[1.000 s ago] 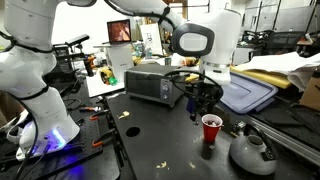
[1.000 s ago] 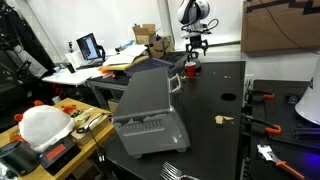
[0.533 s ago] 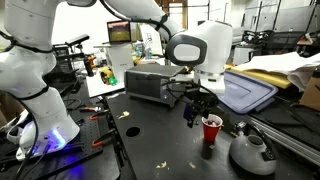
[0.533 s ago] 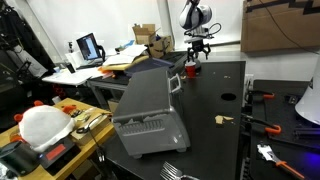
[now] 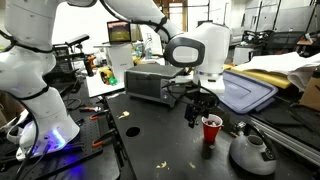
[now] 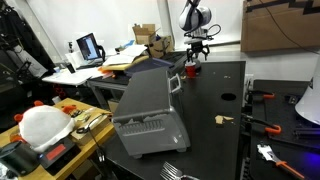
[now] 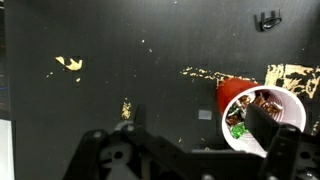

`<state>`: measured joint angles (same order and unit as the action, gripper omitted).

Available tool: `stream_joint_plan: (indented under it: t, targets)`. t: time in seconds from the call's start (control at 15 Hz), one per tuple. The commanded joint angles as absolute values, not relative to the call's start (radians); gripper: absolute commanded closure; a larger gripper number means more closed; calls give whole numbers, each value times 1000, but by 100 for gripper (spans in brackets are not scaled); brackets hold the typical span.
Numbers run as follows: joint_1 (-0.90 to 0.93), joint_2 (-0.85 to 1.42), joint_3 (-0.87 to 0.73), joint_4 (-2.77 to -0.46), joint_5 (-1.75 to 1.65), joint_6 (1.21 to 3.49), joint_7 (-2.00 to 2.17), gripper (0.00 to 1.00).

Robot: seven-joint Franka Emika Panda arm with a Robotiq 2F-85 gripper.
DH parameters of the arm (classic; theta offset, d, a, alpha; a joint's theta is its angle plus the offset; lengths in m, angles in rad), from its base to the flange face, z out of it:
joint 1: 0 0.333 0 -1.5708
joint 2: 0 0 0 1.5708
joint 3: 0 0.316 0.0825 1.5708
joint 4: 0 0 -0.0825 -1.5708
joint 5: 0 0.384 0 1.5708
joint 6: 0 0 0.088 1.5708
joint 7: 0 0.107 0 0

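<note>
gripper spread wide and holding nothing, i hover low over the black desk. just beside my fingers stands the red cup, upright, with scraps inside it in the wrist view. yellow crumbs lie scattered on the desk. farther back sits a grey toaster oven.

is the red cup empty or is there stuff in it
Not empty. In the wrist view the red cup holds brown and green bits; what they are, cannot tell.
</note>
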<state>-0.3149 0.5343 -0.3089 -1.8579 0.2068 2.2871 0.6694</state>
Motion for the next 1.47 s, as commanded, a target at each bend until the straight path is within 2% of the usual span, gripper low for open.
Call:
stream_joint_plan:
  t: [0.0,1.4]
  targets:
    - [-305,532,-316,-1870,208,2320,655,0]
    - [-313,637,-306,-1764,224,2340,663,0]
